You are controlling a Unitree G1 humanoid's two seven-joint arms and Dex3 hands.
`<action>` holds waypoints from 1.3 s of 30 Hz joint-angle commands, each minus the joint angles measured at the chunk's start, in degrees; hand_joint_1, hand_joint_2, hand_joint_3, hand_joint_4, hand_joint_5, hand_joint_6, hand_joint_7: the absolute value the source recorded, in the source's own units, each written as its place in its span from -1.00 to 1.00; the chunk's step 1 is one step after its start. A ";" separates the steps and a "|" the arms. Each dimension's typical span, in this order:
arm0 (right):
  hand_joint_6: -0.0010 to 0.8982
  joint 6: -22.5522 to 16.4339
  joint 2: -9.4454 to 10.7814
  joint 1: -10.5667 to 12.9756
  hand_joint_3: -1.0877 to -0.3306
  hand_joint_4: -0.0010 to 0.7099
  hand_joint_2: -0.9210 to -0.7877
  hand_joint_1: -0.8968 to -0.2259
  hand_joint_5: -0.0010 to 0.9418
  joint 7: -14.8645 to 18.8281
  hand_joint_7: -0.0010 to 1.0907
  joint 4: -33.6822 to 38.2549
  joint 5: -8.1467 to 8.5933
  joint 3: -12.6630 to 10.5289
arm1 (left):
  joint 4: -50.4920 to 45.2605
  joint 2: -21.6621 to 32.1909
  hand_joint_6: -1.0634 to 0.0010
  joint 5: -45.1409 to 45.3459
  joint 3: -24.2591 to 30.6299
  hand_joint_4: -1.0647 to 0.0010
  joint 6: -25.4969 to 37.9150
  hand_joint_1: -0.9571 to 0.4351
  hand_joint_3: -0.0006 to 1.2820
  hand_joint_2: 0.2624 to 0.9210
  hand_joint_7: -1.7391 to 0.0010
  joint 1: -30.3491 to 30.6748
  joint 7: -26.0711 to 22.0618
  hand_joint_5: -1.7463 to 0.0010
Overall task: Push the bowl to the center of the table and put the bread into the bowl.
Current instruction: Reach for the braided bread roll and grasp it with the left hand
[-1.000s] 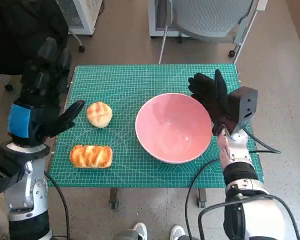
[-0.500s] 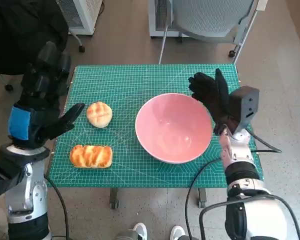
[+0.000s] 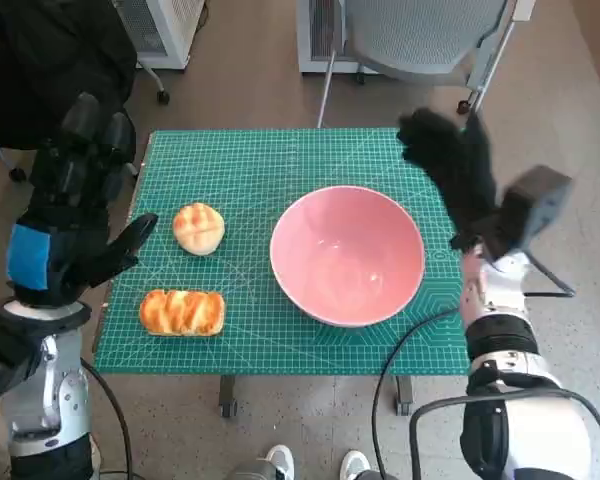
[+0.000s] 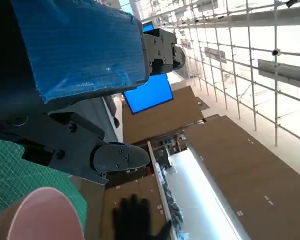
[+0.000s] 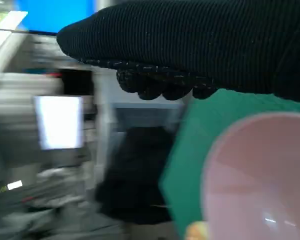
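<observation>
The gloved right hand, empty and spread, has lifted off the round pink bowl, now central; the bread awaits.

Even daylight; blurred right-wrist view

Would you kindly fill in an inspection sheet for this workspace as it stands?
Surface: green cutting mat covers the small table.
Job's things: pink bowl right of centre, empty; round bread and long bread lie on the mat to its left.
Clutter: nothing seen.
Hands: left hand open, off the table's left edge; right hand open, beyond the bowl, not touching it.
Cables: black cable along the right forearm.
Surroundings: chair behind the table; shoes below.
</observation>
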 commanded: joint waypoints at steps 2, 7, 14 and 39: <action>-0.42 -6.60 0.45 0.64 -0.10 -0.45 -1.00 -0.35 -0.99 8.78 -0.99 -3.69 4.61 -1.67 | -2.14 0.85 1.00 0.78 0.21 0.81 -1.57 -0.19 -0.52 1.00 0.65 1.68 -0.35 0.99; -0.42 -10.06 1.30 1.18 -0.16 -0.45 -1.00 -0.31 -1.00 15.84 -0.98 -6.85 8.96 -2.44 | -3.56 2.15 1.00 3.76 0.09 0.81 -2.64 -0.23 -0.53 1.00 0.65 3.18 -0.15 0.99; -0.43 -10.79 1.77 1.19 -0.20 -0.48 -1.00 -0.31 -1.00 24.23 -0.99 -9.86 14.63 -3.38 | -14.01 14.29 1.00 20.81 1.48 0.85 5.55 -0.31 -0.72 0.90 0.64 9.84 -2.30 1.00; -0.44 -10.91 1.13 1.49 -0.17 -0.52 -1.00 -0.32 -0.99 24.81 -0.99 -10.64 15.01 -2.13 | -40.54 30.91 0.48 46.97 -16.42 0.86 55.47 0.49 -0.99 0.30 0.95 12.37 -16.04 0.99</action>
